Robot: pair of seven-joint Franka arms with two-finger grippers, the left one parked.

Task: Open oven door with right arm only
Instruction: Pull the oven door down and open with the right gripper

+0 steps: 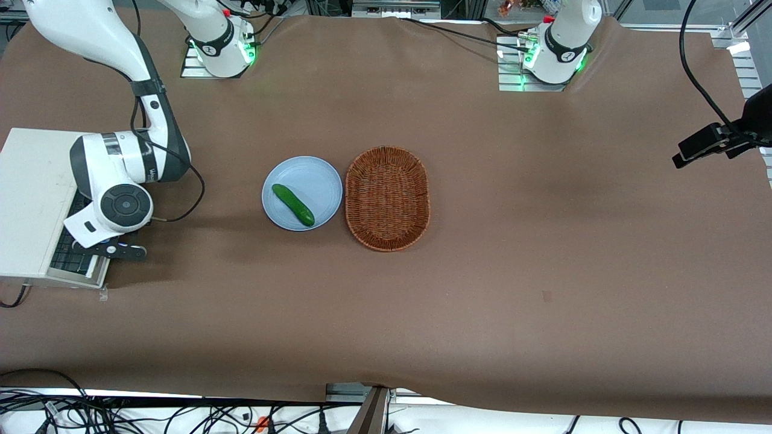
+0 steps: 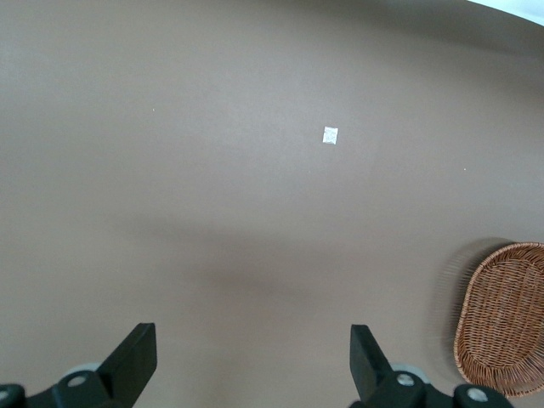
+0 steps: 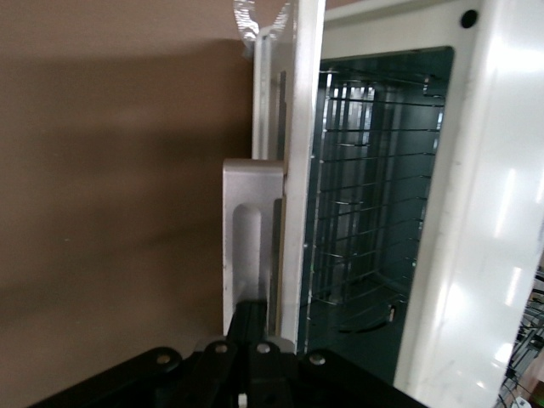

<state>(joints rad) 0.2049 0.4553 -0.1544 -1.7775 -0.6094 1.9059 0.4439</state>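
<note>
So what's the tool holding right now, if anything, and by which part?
The tool is at the oven door, which stands partly open, with a finger against its silver handle. It is not actually clamping the handle.

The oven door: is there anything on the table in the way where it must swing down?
Nothing visible blocks it. The oven door is already partly open, with the gripper at its handle. The table in front of it looks bare; the plate with the cucumber lies well aside.
</note>
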